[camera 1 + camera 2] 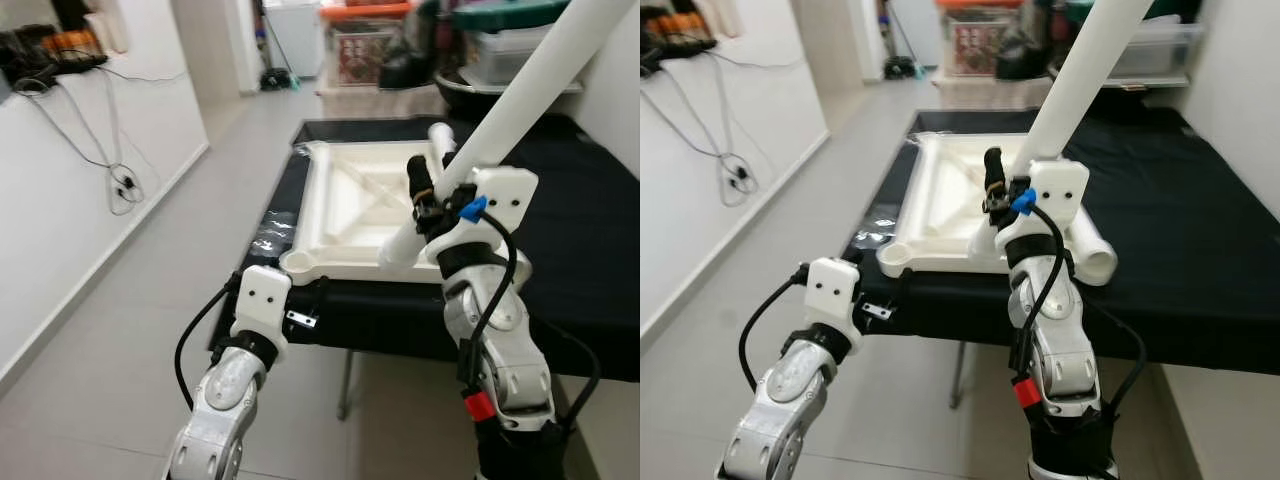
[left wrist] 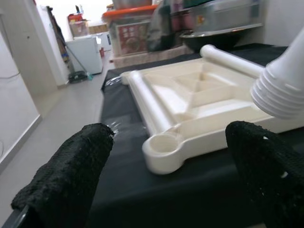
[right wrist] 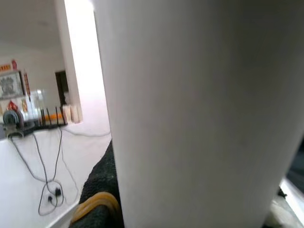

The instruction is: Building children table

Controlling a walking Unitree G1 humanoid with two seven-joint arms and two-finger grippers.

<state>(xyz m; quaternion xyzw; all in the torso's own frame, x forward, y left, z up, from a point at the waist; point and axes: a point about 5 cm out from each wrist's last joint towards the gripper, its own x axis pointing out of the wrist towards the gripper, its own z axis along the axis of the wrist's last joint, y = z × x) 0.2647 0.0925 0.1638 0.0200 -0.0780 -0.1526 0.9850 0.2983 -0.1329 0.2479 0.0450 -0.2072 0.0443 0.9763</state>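
Floor (image 1: 130,330) nearest: pale grey tile, open and wide on the robot's left, running back along a white wall where loose cables (image 1: 120,185) hang.

Left gripper (image 2: 161,190) low at the near edge of the surface (image 1: 590,230), fingers (image 2: 71,175) spread wide with nothing between them, aimed at the near corner socket (image 2: 163,145) of the tabletop (image 1: 350,210).

Right gripper (image 1: 428,200) raised over that same near edge, clamped on a long white table leg (image 1: 520,100). Leg tilted, upper end rising up and to the right out of view; ridged lower end (image 1: 400,250) just above the tabletop's near rim, about midway between the near corners.

Tabletop: cream plastic, lying upside down with ribs showing, near corners at the black-covered surface's front edge. A second leg (image 2: 232,59) lies flat at a far corner. Black cloth open to the right of the tabletop.

Far end: stacked storage boxes (image 1: 365,45), a dark metal bowl (image 1: 470,92), a doorway beyond.
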